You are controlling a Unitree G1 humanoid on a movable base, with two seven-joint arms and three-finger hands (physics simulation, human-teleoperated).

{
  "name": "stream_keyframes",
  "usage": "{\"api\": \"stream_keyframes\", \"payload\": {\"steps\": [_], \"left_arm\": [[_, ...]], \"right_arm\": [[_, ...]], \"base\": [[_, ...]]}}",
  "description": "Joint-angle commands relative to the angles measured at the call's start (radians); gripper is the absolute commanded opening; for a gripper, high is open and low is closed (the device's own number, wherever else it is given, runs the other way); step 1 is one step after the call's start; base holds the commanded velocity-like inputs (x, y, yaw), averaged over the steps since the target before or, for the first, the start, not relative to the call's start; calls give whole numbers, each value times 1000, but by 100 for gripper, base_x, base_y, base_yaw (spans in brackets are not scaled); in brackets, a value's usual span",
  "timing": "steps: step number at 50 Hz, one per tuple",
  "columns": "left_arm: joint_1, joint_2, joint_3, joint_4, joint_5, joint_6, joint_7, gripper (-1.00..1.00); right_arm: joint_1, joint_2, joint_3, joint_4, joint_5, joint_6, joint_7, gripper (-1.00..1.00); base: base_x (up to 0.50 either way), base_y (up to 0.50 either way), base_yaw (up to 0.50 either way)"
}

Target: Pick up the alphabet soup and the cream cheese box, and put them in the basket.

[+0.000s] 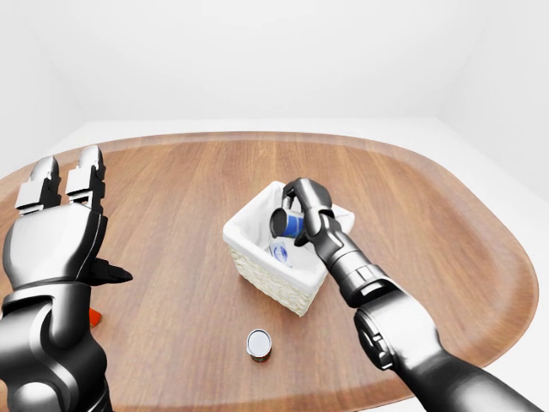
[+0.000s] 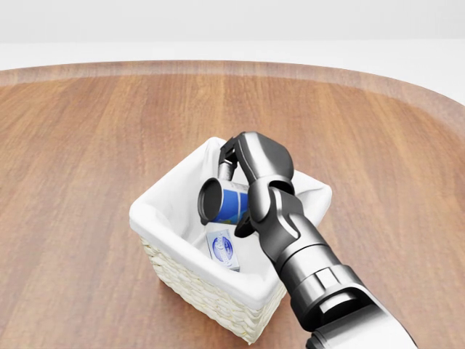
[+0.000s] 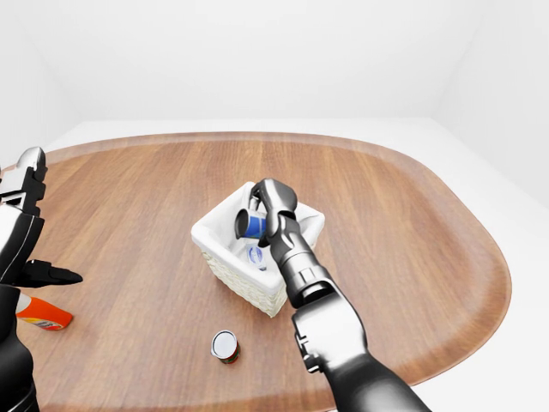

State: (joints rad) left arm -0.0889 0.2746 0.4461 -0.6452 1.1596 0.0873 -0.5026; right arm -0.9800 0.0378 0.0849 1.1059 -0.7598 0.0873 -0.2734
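My right hand [image 2: 236, 193] is shut on the alphabet soup [image 2: 218, 203], a blue can lying on its side with its dark end to the left. It holds the can just above the inside of the wicker basket [image 2: 203, 294], which has a white liner. The cream cheese box [image 2: 221, 249], white with a blue oval mark, lies inside the basket under the can. My left hand [image 1: 86, 223] is open and empty, raised over the table at the left of the left-eye view, far from the basket.
A small can [image 1: 258, 343] stands on the oval wooden table [image 1: 171, 189] below the basket. An orange-red bottle [image 3: 43, 313] lies at the left edge, partly behind my left arm. White floor surrounds the table.
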Motion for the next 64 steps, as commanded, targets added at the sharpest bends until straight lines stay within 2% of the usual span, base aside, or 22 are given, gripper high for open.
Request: {"api": "stream_keyframes", "payload": {"steps": [1, 2, 3, 4, 5, 10, 20, 27, 28, 30, 38, 42, 49, 50, 52, 57, 64], "left_arm": [[-1, 3, 0, -6, 4, 0, -9, 100], [-1, 3, 1, -5, 4, 0, -9, 100], [-1, 1, 1, -4, 3, 0, -7, 100], [-1, 2, 1, -6, 4, 0, -8, 100], [-1, 2, 1, -7, 5, 0, -11, 100], [3, -4, 0, 8, -6, 0, 14, 100], [-2, 2, 0, -3, 4, 0, -6, 100], [3, -3, -1, 7, -2, 0, 10, 100], [2, 2, 1, -6, 6, 0, -9, 100], [3, -4, -1, 10, -3, 0, 14, 100], [-1, 3, 1, -9, 9, 0, -15, 100], [0, -1, 0, -1, 7, 0, -6, 100], [8, -6, -1, 17, -7, 0, 24, 100], [6, -3, -1, 8, -1, 0, 11, 100], [2, 2, 1, -10, 11, 0, -17, 100], [6, -4, 0, 5, 4, 0, 2, 100], [6, -4, -3, 3, 8, 0, -2, 100]], "right_arm": [[-21, 2, -11, 13, 31, 0, -22, -100], [-22, 1, -12, 9, 33, 0, -21, -73], [-21, 1, -12, 7, 33, 0, -20, -15], [-21, 2, -12, 5, 34, 0, -20, 69], [-23, 0, -14, 0, 37, 0, -14, 100], [-23, -5, -16, -19, 41, 0, -12, 100], [-11, -14, -17, -79, 47, 0, -7, 100], [17, -12, -11, -226, 34, 0, 39, 100], [23, -11, -11, -247, 32, 0, 43, 100], [37, -10, -11, -297, 27, 0, 54, 100], [119, 17, 12, -552, -53, 0, 117, 100], [135, 18, 12, -592, -90, 0, 78, 100], [185, 24, -2, -663, -75, 0, -12, 100], [200, 27, -1, -696, -78, 0, -22, 100], [216, 31, 0, -744, -71, 0, -22, 100], [254, 39, -1, -896, -66, 0, -21, 100], [287, 41, 4, -981, -53, 0, -41, 100]], "base": [[0, 0, 0], [0, 0, 0], [0, 0, 0], [0, 0, 0], [0, 0, 0], [0, 0, 0], [0, 0, 0], [0, 0, 0], [0, 0, 0], [0, 0, 0], [0, 0, 0], [0, 0, 0], [0, 0, 0], [0, 0, 0], [0, 0, 0], [0, 0, 0], [0, 0, 0]]}}
